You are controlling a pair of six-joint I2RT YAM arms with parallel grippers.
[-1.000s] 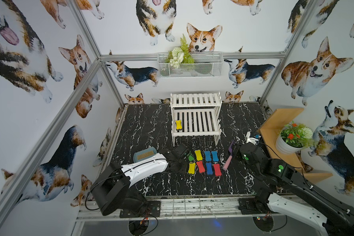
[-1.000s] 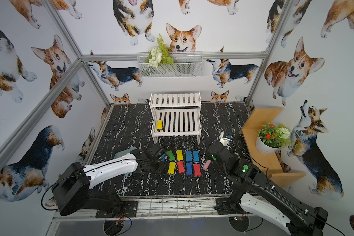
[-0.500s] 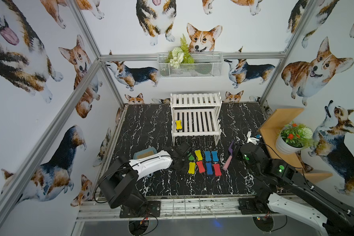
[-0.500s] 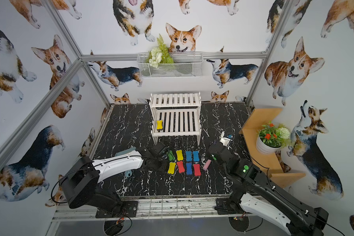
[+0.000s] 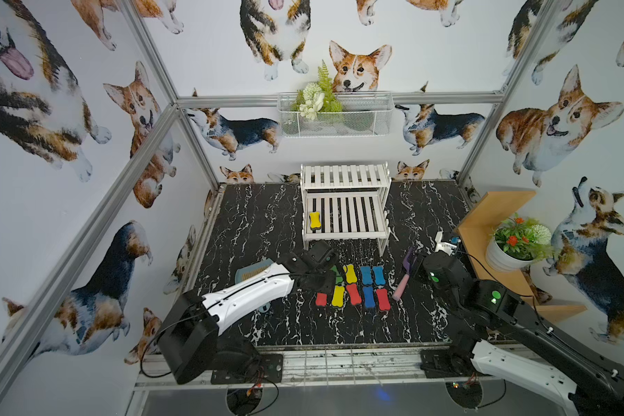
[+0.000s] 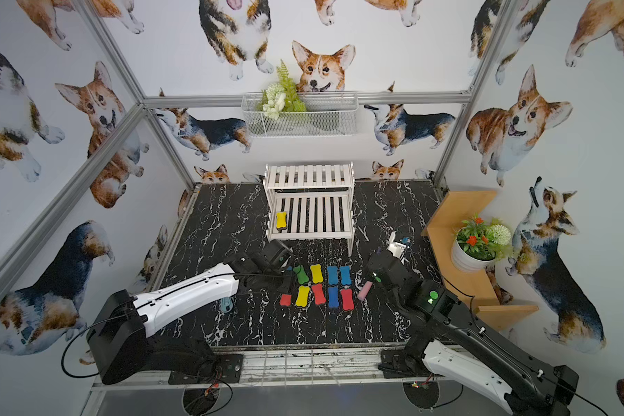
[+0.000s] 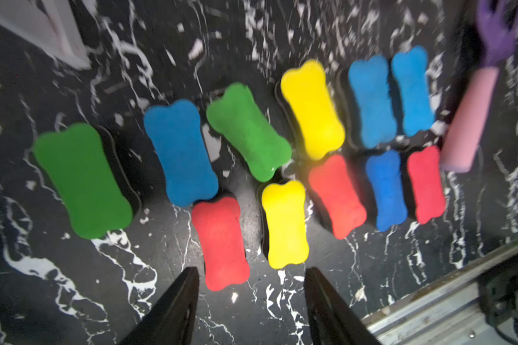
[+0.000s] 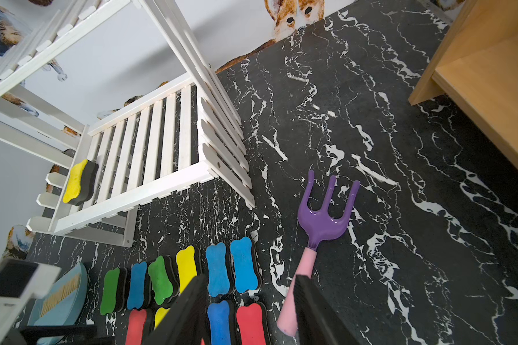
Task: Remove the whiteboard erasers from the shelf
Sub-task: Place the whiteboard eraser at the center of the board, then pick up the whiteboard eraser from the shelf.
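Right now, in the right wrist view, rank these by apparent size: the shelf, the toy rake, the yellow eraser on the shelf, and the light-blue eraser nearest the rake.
1. shelf
2. toy rake
3. light-blue eraser and yellow eraser: not ranked; the blue one looks slightly bigger but lies nearer the camera.

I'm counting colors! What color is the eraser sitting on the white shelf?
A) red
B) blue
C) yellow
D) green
C: the only eraser on the shelf sits on its lower tier, and its top is yellow.
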